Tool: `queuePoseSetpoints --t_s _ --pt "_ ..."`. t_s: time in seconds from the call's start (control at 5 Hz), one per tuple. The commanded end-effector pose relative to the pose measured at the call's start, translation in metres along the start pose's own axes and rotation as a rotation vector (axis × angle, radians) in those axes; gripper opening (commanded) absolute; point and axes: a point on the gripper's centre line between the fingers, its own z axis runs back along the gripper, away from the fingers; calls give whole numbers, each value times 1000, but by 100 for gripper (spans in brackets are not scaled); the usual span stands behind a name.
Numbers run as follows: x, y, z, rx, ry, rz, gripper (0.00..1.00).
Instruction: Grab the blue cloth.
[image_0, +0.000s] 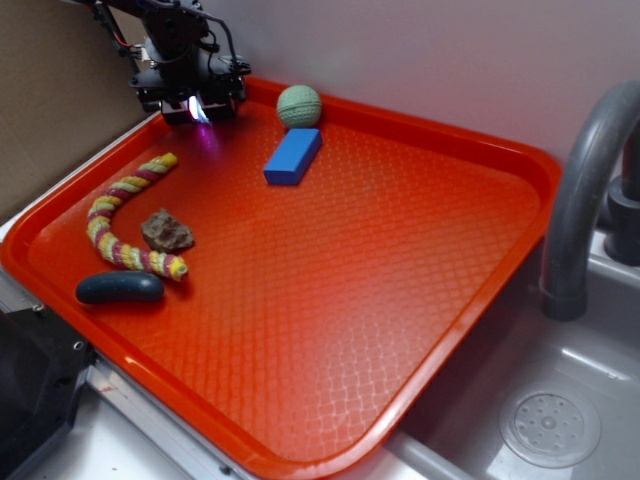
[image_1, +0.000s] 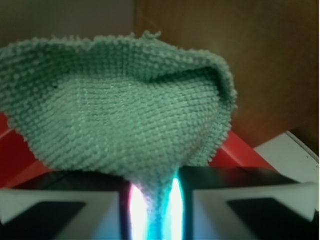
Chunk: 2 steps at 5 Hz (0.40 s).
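Note:
The blue cloth (image_1: 120, 115), a pale grey-green knitted rag with wrinkly edges, fills most of the wrist view. Its lower part narrows into a fold pinched between the two glowing pads. My gripper (image_1: 152, 205) is shut on that fold. In the exterior view the gripper (image_0: 200, 108) hangs low over the far left corner of the red tray (image_0: 420, 330), its pads lit. The cloth itself is hidden behind the gripper body there.
On the tray lie a green ball (image_0: 299, 105), a bright blue block (image_0: 293, 157), a striped rope toy (image_0: 125, 215), a brown rock (image_0: 167, 231) and a dark oval piece (image_0: 119, 288). A grey faucet (image_0: 580, 200) and a sink drain (image_0: 550, 425) are at the right.

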Motion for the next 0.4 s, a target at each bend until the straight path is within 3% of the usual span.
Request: queuePoseSetpoints --t_s 0.0,0.2 --pt "-47 35 75 -56 176 59 0" --pt "-75 55 148 -139 301 -80 0"
